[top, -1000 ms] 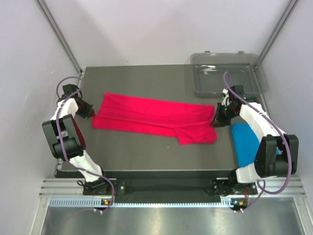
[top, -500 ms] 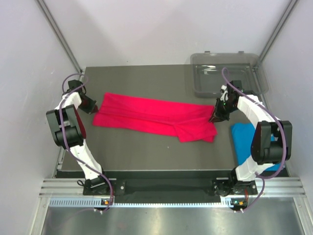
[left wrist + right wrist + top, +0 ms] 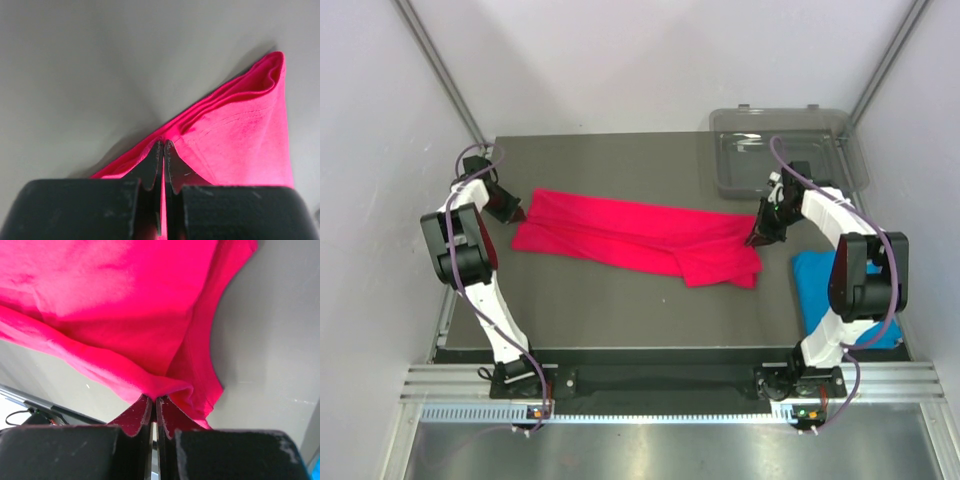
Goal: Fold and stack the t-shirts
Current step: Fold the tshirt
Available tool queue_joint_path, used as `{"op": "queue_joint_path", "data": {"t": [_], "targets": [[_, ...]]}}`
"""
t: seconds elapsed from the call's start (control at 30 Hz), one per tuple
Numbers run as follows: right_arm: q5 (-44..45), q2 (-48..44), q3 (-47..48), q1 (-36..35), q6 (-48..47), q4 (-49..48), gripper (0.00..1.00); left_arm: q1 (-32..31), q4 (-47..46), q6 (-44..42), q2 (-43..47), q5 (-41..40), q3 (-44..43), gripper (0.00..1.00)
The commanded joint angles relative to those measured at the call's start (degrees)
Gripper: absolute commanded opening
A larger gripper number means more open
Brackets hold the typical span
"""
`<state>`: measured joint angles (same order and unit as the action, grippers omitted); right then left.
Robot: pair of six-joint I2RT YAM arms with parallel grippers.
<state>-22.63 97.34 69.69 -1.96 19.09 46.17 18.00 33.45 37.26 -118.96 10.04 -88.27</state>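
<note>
- Tools clamp shut on the crimson-pink shirt (image 3: 630, 238): left tool (image 3: 517, 213) on one end, right tool (image 3: 757, 237) on the other, cloth stretched between
- Both have carried their ends lower and slightly farther out over the tabletop (image 3: 620, 310), so a fold looks under way
- Blue shirt (image 3: 820, 285) lies just behind the right tool, tray (image 3: 790, 150) ahead of it; bare room behind both tools

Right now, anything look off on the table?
The pink t-shirt lies slanted across the table, its right end bunched in uneven layers rather than flat. Nothing looks spilled or damaged.
</note>
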Motion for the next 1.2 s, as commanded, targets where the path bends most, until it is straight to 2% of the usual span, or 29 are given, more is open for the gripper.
{"op": "queue_joint_path", "data": {"t": [0.0, 0.43, 0.73, 0.83, 0.93, 1.17], "targets": [[-0.39, 1.10, 3.17, 0.99, -0.55, -1.61, 0.00, 0.02, -0.50, -2.36, -1.36, 0.68, -3.66, 0.00], [0.48, 5.49, 6.68, 1.34, -0.90, -1.17, 0.01, -0.07, 0.12, -4.38, -3.12, 2.00, -4.02, 0.00], [-1.97, 3.83, 5.38, 1.25, -0.46, -0.21, 0.02, -0.07, 1.61, -5.44, 0.12, 0.15, -2.88, 0.00], [-2.77, -0.11, 1.96, 0.64, -0.72, 0.76, 0.02, 0.02, 1.88, -5.44, 4.16, -0.11, 0.88, 0.00], [-3.64, -4.77, -3.22, -1.46, -0.90, 1.02, 0.02, -0.07, 1.79, -5.35, 12.14, -1.78, 6.50, 0.00], [-4.44, -14.45, -15.97, -7.80, -0.64, 0.06, 0.02, 0.11, 5.66, -4.12, 26.38, -13.11, 18.81, 0.00]]}}
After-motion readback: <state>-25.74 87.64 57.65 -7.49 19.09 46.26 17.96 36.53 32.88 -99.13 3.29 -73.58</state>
